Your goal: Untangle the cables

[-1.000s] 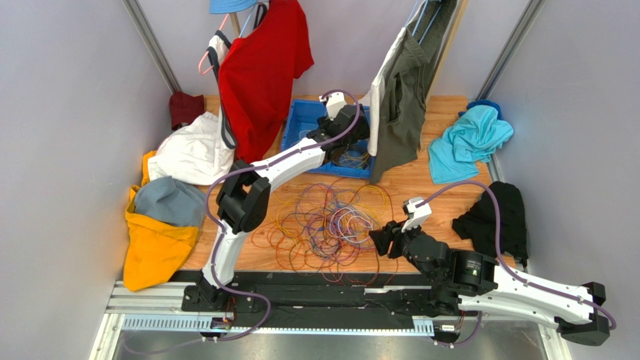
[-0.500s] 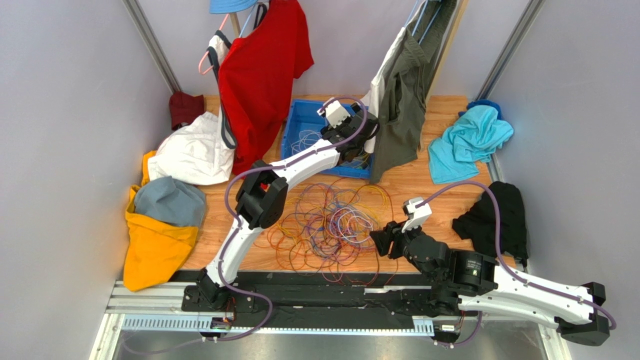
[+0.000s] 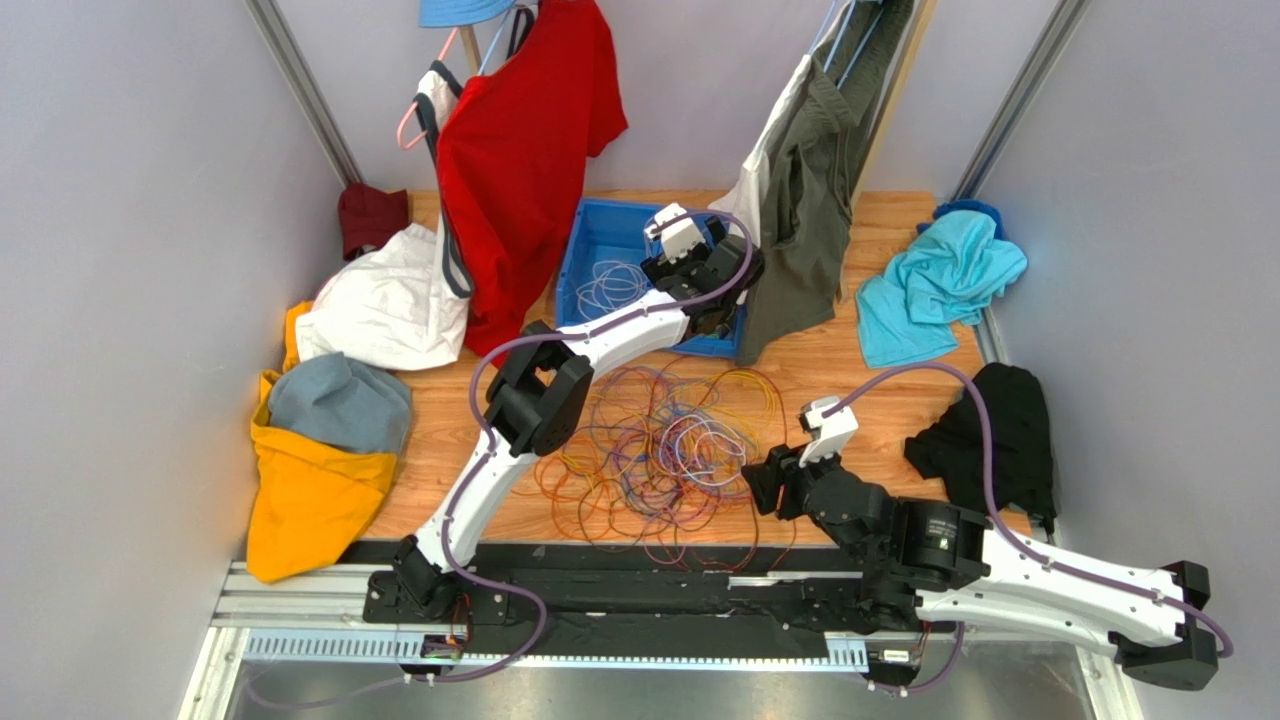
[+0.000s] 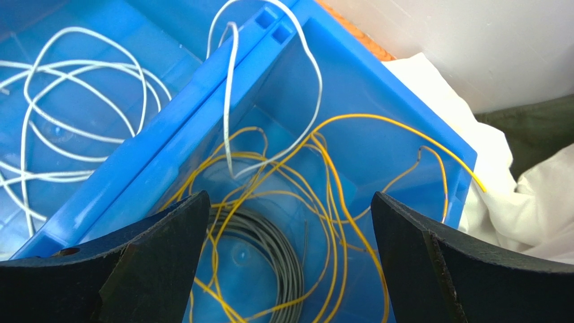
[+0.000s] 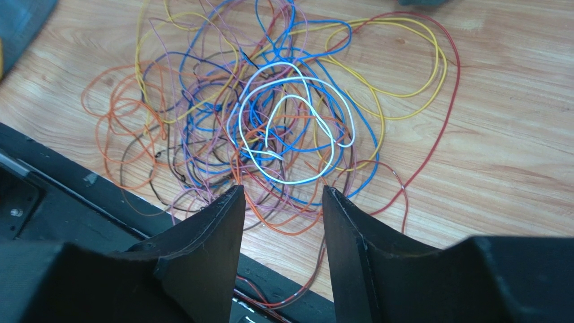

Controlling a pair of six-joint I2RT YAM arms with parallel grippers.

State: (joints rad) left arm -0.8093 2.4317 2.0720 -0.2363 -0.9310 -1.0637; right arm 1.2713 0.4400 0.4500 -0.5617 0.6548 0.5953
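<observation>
The left arm (image 3: 469, 503) is raised from its base to a sharply bent elbow (image 3: 534, 398), and the forearm is stretched far forward and to the right. The left gripper (image 3: 709, 288) is pointed nearly level, tilted slightly down, at the far end; its two dark fingers (image 4: 158, 259) are spread as wide as they go, and nothing is gripped between them. The right arm (image 3: 1037, 578) is laid low and extended rightward from its base to the elbow, then folded back leftward. The right gripper (image 3: 762, 480) is angled forward and down, its fingers (image 5: 202, 245) are set partly apart, and nothing is seen clamped between them.
</observation>
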